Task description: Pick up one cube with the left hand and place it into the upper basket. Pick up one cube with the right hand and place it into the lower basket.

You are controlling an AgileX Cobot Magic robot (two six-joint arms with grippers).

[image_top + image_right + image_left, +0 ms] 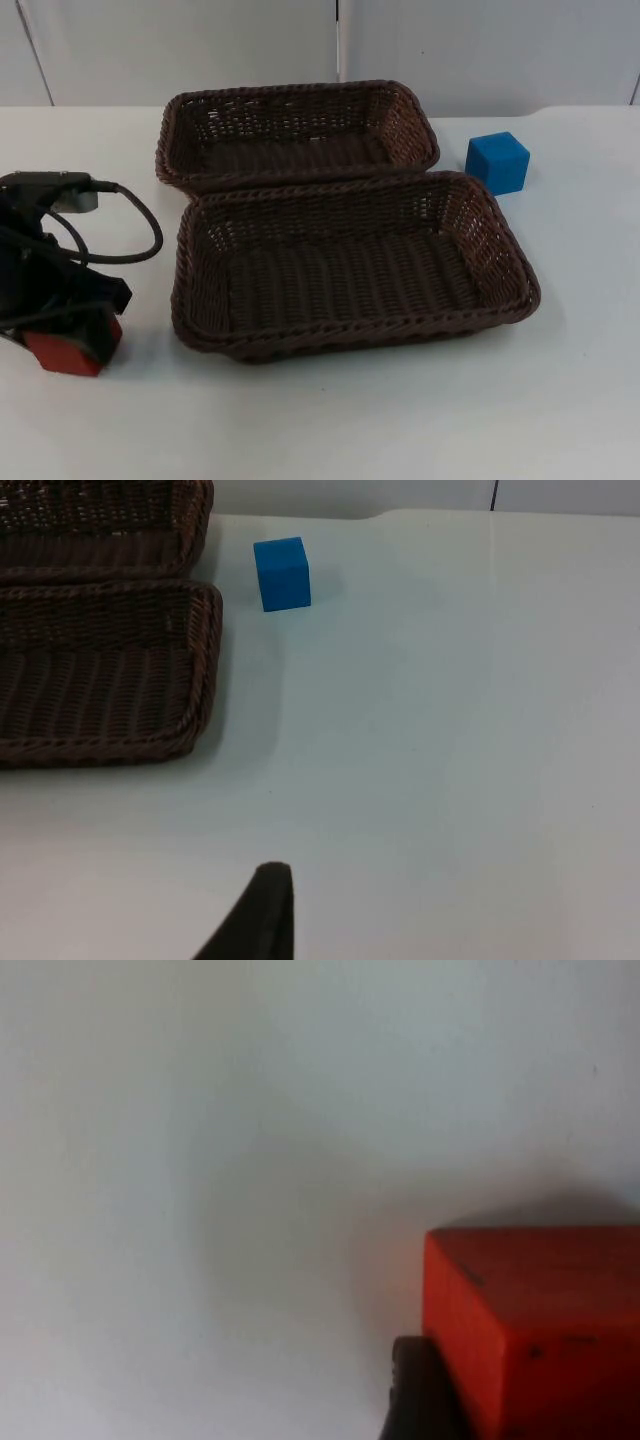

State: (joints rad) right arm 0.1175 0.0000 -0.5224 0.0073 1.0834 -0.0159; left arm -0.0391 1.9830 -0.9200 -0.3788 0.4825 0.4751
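Note:
A red cube (62,352) rests on the white table at the left, in front of my left arm. My left gripper (85,330) is shut on it, and a black fingertip (418,1392) presses against the red cube (535,1330). A blue cube (497,162) stands on the table just right of the two baskets, where their rims meet. From the right wrist view the blue cube (282,573) lies well ahead of my right gripper (264,920), which hangs back over bare table.
Two dark brown wicker baskets sit side by side mid-table: the upper basket (300,92) farther back, the lower basket (350,338) nearer, rims touching. Both look empty inside. The grey partition wall closes the far edge.

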